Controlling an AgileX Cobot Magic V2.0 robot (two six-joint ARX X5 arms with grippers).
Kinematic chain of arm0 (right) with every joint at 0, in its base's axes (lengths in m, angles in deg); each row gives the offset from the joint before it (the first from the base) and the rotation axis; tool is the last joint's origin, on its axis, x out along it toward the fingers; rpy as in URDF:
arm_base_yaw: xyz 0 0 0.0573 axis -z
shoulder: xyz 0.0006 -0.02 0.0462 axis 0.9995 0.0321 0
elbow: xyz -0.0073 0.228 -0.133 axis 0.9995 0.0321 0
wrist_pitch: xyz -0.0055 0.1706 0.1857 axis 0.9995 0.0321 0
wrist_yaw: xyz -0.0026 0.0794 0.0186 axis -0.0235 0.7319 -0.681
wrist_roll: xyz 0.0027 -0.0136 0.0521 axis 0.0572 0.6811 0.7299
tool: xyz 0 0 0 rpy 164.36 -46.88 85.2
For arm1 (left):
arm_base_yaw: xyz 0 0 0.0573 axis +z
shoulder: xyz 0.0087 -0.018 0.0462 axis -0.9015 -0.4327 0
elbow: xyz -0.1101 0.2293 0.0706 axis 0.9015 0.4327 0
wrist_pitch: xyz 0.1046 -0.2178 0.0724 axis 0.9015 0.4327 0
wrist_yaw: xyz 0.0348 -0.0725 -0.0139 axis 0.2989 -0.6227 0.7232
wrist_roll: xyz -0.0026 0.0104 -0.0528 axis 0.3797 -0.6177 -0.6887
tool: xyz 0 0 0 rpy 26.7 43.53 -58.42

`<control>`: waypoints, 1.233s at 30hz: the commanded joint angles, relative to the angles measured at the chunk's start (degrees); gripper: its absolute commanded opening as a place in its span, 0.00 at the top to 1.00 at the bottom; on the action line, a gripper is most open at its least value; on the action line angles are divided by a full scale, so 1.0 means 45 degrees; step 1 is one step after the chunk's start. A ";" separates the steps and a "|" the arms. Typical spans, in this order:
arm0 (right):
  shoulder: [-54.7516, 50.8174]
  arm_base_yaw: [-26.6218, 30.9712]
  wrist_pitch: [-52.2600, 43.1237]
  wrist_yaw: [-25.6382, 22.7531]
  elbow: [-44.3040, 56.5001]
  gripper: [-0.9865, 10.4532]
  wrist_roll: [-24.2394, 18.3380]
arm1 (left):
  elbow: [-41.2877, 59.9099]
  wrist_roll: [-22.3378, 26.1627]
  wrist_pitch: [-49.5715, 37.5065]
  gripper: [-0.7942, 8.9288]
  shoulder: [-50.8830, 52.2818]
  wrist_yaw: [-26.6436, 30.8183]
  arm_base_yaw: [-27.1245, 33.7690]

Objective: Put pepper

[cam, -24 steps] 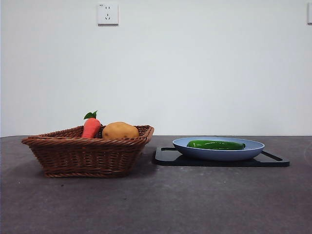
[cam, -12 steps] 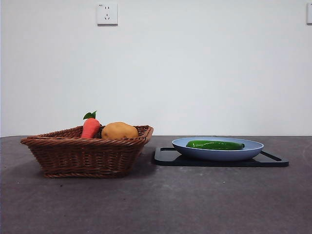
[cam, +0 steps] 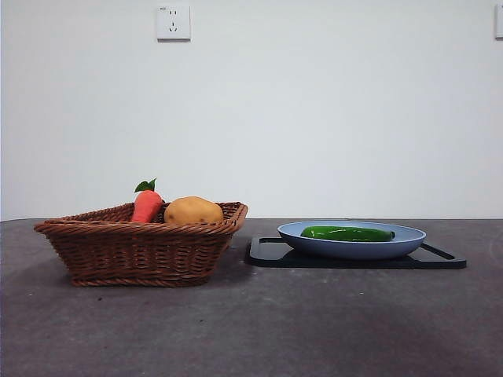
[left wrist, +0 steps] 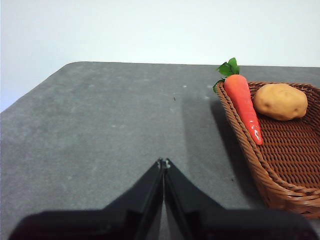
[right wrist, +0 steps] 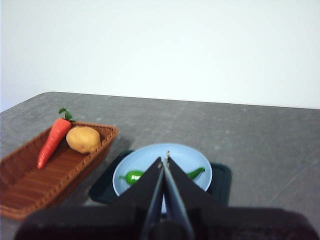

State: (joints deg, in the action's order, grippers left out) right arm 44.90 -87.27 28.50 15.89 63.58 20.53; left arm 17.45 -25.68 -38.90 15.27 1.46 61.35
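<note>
- Right gripper (right wrist: 164, 161) is held back on the near side of the blue plate (right wrist: 150, 160), its two black jaws pressed together with nothing between them.
- Ahead of that gripper lies the pepper (cam: 346, 233), lengthwise in the plate; in the right wrist view the closed jaws cover its middle, so only its two green ends (right wrist: 133, 176) show, one on each side of them.
- Under the plate sits a black tray (cam: 276, 252) on the grey table (cam: 259, 322).
- Left gripper (left wrist: 163, 163) is also closed and empty, over bare table on the side of the wicker basket (cam: 134, 251) away from the plate, well apart from the pepper.
- Beside the plate stands the basket, holding an orange carrot (cam: 146, 206) with green leaves and a tan potato (cam: 193, 210).
- Neither arm shows in the front view.
</note>
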 commanded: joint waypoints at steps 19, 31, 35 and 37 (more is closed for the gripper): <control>-0.3264 0.0024 -0.0801 -0.1292 0.5294 0.90 0.1098 | 0.0136 -0.0073 -0.0083 0.91 0.0039 -0.0005 0.0034; -0.3230 0.0029 -0.0821 -0.1292 0.5338 0.90 0.1778 | 0.0136 -0.0073 -0.0083 0.91 0.0039 -0.0005 0.0034; -0.3172 0.0029 -0.0821 -0.1292 0.5338 0.90 0.1778 | 0.0136 -0.0073 -0.0083 0.91 0.0039 -0.0005 0.0034; -0.3172 0.0029 -0.0821 -0.1292 0.5338 0.90 0.1778 | 0.0136 -0.0073 -0.0083 0.91 0.0039 -0.0005 0.0034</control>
State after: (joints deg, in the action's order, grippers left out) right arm 30.73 -87.27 24.85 10.25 86.95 28.05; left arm 17.45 -25.68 -38.88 15.27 1.46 61.35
